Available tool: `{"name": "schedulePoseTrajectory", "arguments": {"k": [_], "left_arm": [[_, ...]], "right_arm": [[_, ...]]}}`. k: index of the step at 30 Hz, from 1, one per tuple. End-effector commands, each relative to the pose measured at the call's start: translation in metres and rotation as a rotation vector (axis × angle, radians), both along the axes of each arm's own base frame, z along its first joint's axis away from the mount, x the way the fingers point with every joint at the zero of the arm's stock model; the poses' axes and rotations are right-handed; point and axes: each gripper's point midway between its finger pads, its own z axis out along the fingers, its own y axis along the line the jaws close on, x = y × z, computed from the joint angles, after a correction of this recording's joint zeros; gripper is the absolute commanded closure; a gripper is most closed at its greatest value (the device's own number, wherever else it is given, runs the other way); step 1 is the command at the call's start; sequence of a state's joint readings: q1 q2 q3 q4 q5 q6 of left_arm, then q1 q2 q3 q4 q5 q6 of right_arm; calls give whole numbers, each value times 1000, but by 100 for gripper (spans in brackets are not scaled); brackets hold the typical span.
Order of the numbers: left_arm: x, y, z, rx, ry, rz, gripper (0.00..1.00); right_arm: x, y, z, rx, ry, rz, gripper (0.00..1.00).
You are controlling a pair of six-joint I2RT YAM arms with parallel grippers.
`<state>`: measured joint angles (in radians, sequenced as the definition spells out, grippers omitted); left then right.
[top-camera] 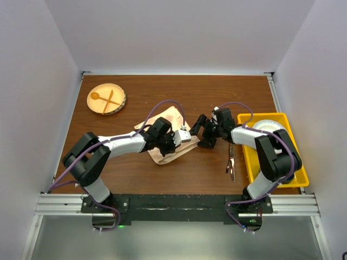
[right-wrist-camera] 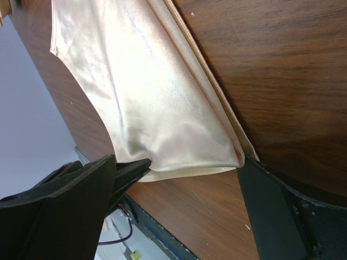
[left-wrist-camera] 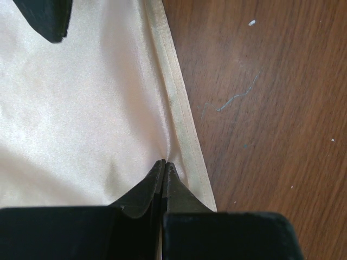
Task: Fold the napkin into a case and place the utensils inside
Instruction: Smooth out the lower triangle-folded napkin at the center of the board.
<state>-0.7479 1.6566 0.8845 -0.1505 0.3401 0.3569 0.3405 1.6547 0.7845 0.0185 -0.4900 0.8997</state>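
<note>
The peach-orange satin napkin [top-camera: 165, 130] lies folded at the table's middle. My left gripper [top-camera: 182, 136] is shut on its front edge; in the left wrist view the jaws [left-wrist-camera: 164, 164] pinch the napkin [left-wrist-camera: 81, 108] just inside its hemmed edge. My right gripper [top-camera: 202, 134] stands open just right of the napkin's right end. In the right wrist view its fingers [right-wrist-camera: 260, 200] straddle the napkin's [right-wrist-camera: 152, 97] near corner without closing on it. The silver utensils [top-camera: 231, 162] lie on the wood by the yellow bin. No case shows.
A yellow bin [top-camera: 295, 168] holding a white plate [top-camera: 267, 125] stands at the right. A round wooden plate [top-camera: 118, 103] with a pale wooden spoon and fork sits at the back left. Walls enclose the table on three sides.
</note>
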Motion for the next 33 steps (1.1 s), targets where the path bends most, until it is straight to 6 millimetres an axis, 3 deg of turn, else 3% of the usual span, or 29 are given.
{"name": "schedulePoseTrajectory", "arguments": {"k": [1,7,15,19,24,25,27,31,33], "left_arm": [[6,-23,32,-93,-40,-27,100],[-5,-26,21,-73,-3,-50,100],[-19,-13,-1,-20,19,-72,99],[-23,-12,4,-22,27,-86,70],[-33,-4,39,-76,-27,-104,64],[-37,2,38,-66,-27,-106,63],[-44,14,45,-50,-54,-119,62],[-53,40,31,34,-72,-110,57],[-53,44,28,45,-83,-106,55]], "right_arm": [[1,-2,-3,-38,3,-3,2],[1,-1,-3,-36,1,-2,2],[0,-3,2,-52,-7,13,2],[0,-3,6,-67,-1,40,2],[-5,-7,22,-118,-10,136,2],[-1,-5,33,-118,-33,156,2],[-10,-9,35,-151,-11,205,2],[-12,-12,51,-175,-43,300,5],[-9,-7,60,-159,-87,345,12]]}}
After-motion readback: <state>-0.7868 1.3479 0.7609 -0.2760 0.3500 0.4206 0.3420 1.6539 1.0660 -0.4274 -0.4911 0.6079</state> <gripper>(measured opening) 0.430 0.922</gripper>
